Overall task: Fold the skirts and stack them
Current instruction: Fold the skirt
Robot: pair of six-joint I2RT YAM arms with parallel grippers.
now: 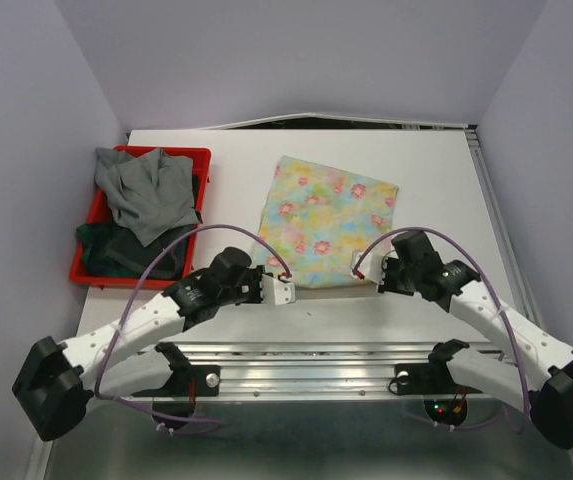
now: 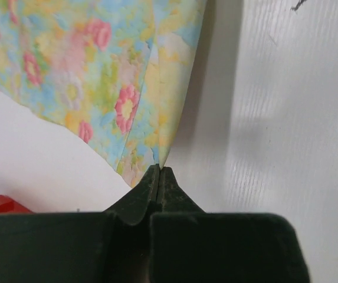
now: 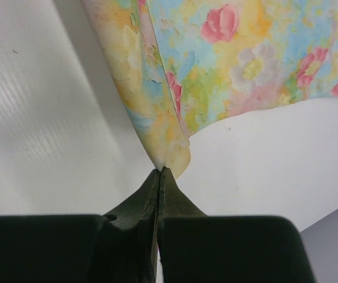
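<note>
Top external: you've got both elbows out, wrists angled inward, left gripper (image 1: 284,290) and right gripper (image 1: 360,263) each pinched tight on a near corner of the floral skirt (image 1: 326,215).

Pastel yellow-blue floral skirt (image 1: 324,222) lies spread flat, right of the red bin (image 1: 91,215); a crumpled grey skirt (image 1: 148,195) is heaped inside the bin over dark skirts (image 1: 126,255).

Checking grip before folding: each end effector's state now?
Left end effector: shut on the floral skirt's corner.
Right end effector: shut on its other corner.
</note>
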